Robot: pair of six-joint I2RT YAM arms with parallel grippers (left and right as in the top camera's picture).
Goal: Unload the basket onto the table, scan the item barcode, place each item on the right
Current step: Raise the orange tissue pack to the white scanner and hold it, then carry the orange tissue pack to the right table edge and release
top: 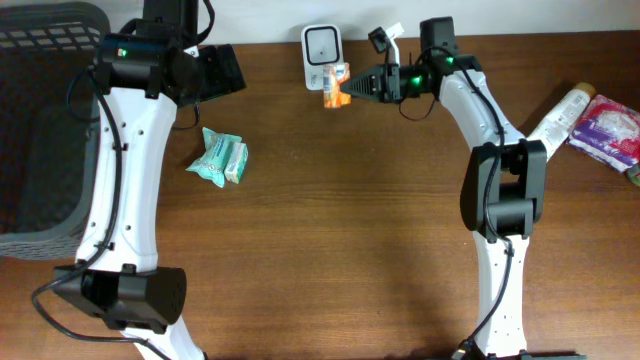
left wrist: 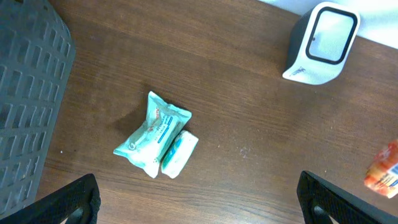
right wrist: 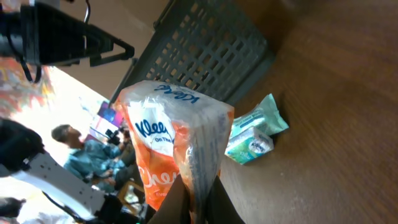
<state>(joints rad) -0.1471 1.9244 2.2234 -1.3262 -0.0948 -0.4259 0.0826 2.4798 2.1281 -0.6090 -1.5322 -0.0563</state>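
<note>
With the right claw (top: 352, 88) clamping the orange plastic tissue pack (top: 337, 85) at five o'clock of the white boxy scanner (top: 322, 47), I'm aiming its barcode at the window; the left claw (top: 228, 70) is gaping apart.

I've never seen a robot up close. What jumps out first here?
The right gripper pinches an orange plastic Kleenex tissue pack beside the white box-shaped scanner at the far edge of the wooden table. A teal plastic packet lies left of centre, near a dark grey slatted basket.
</note>
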